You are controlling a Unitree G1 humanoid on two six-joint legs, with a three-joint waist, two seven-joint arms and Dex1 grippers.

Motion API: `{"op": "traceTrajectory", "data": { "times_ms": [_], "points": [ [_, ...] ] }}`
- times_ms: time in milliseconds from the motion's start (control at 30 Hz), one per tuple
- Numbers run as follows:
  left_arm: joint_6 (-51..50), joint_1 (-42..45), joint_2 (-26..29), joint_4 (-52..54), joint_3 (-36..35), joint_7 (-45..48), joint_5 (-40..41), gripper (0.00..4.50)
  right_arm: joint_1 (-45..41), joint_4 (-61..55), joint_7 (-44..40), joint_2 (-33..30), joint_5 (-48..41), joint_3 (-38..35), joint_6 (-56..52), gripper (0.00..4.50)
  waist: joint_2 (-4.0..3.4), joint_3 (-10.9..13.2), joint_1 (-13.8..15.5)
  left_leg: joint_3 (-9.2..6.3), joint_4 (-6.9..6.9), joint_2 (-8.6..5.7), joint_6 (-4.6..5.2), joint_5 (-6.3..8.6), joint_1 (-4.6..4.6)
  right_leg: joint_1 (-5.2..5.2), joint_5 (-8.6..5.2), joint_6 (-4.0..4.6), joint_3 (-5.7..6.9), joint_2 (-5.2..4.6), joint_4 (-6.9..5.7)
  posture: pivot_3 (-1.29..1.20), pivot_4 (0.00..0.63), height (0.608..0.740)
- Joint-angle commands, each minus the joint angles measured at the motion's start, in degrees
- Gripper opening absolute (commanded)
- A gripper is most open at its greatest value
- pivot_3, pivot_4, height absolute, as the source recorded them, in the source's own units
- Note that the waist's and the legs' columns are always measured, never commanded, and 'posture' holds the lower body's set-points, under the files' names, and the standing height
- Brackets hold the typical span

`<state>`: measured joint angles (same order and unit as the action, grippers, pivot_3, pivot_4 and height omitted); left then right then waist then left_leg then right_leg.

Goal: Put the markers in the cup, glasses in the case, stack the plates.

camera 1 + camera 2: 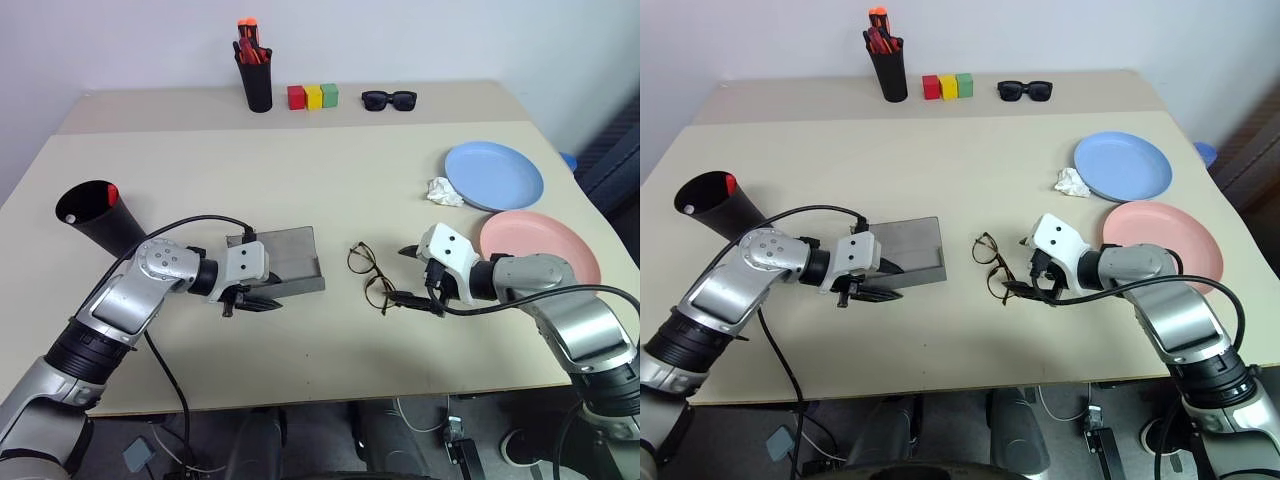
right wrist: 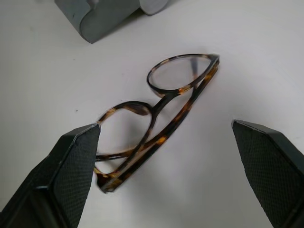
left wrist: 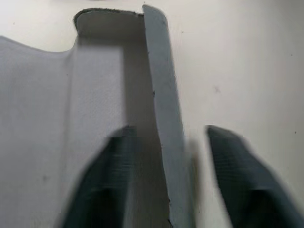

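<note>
The grey case (image 1: 285, 255) lies open in the middle of the table. My left gripper (image 1: 255, 300) is open at its near edge, one finger inside the case wall (image 3: 166, 95) and one outside it. The round-lensed glasses (image 1: 368, 272) lie folded on the table just right of the case. My right gripper (image 1: 408, 275) is open beside them, its fingers spread wide on either side of the glasses (image 2: 161, 102). The black tapered cup (image 1: 100, 215) stands at the far left with a red marker end (image 1: 112, 193) showing in its mouth. The blue plate (image 1: 495, 175) and pink plate (image 1: 540, 245) lie side by side at the right.
At the back stand a black pen holder (image 1: 256, 80) with orange-red pens, three coloured blocks (image 1: 313, 96) and black sunglasses (image 1: 389, 99). A crumpled white scrap (image 1: 443, 191) lies against the blue plate. The table's front edge runs just under both arms.
</note>
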<state>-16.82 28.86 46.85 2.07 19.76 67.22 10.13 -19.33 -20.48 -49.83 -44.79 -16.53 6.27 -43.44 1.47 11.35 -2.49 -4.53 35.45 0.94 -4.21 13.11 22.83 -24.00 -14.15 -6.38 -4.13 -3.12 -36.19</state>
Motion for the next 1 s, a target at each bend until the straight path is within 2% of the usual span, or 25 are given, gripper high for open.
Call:
{"op": "traceTrajectory", "data": {
  "times_ms": [33,200,567,700,900,1000],
  "points": [
    [-1.52,0.82,-0.91,0.41,-4.61,-0.63,2.16,2.46,-0.96,-2.46,3.19,2.50,-2.68,-2.47,-5.11,4.50,0.00,0.00,0.01,0.00,0.02,0.00,0.00,0.00,0.02,0.00,0.00,0.00,0.00,0.00,0.00,0.00,0.150,0.740],
    [-3.01,-2.37,-0.01,2.21,-9.94,-1.68,4.52,2.46,-2.34,-2.70,6.47,5.72,-5.79,-3.53,-12.01,4.50,-0.01,0.00,-0.12,-0.03,0.04,0.00,0.00,0.00,0.05,-0.01,0.08,-0.14,0.01,0.01,-0.02,0.00,0.150,0.740],
    [-9.69,-16.76,1.53,12.30,-22.09,-7.02,9.85,2.46,-5.68,1.58,12.33,11.86,-8.46,-4.03,-19.79,4.50,-0.01,0.00,0.00,-0.04,0.06,0.01,0.02,0.01,0.09,-0.02,0.07,-0.14,0.01,0.00,-0.01,0.00,0.150,0.740],
    [-12.24,-21.25,1.25,15.98,-25.08,-9.74,11.12,2.50,-6.58,2.57,13.71,12.73,-8.63,-3.55,-22.03,3.29,-0.02,0.01,-0.04,-0.05,0.06,0.01,0.02,0.01,0.08,-0.03,0.08,-0.13,0.01,0.00,-0.02,0.00,0.150,0.740],
    [-14.48,-23.56,1.47,18.94,-26.85,-11.72,12.53,2.50,-7.29,2.49,14.36,12.35,-9.02,-3.09,-22.99,0.13,-0.03,0.00,-0.03,-0.04,0.07,0.01,0.02,0.01,0.09,-0.03,0.04,-0.06,0.01,0.00,-0.01,0.00,0.150,0.740],
    [-15.50,-24.95,1.54,19.64,-28.68,-13.07,13.09,2.50,-7.90,1.39,14.27,11.21,-9.08,-2.45,-22.42,0.05,0.00,-0.02,-0.04,-0.05,0.08,0.01,0.02,0.01,0.05,-0.01,0.04,-0.05,0.02,0.00,-0.02,0.00,0.150,0.740]
  ]
}}
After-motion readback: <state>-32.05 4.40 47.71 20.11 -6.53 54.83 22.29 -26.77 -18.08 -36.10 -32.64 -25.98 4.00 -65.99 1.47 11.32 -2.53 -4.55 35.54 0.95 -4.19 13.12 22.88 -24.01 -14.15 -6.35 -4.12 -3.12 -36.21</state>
